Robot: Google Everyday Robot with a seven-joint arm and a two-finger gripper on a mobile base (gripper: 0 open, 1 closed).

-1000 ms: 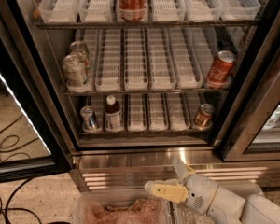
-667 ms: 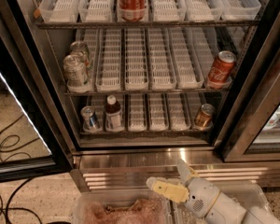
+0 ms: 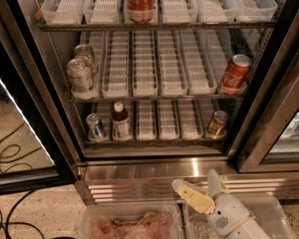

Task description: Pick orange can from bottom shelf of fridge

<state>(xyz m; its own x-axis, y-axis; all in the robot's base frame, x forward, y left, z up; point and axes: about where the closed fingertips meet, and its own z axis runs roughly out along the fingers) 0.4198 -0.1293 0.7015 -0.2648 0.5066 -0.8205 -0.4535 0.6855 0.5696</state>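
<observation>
Camera view: orange can [image 3: 217, 123] stands upright at the right end of the fridge's [image 3: 267, 86] bottom shelf [image 3: 164, 121]; gripper [image 3: 194, 179], fingers spread and empty, sits low before the fridge's steel base panel [image 3: 134, 172], well apart from the can

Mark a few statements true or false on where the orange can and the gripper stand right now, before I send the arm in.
1. The orange can stands at the right end of the bottom shelf. True.
2. The gripper is already inside the fridge. False: it is below the shelves, in front of the steel base panel, open and holding nothing.
3. A bottle stands beside the blue-and-silver can at the left of the bottom shelf. True.
4. A red can stands right beside the orange can. False: it is on the shelf above.
</observation>
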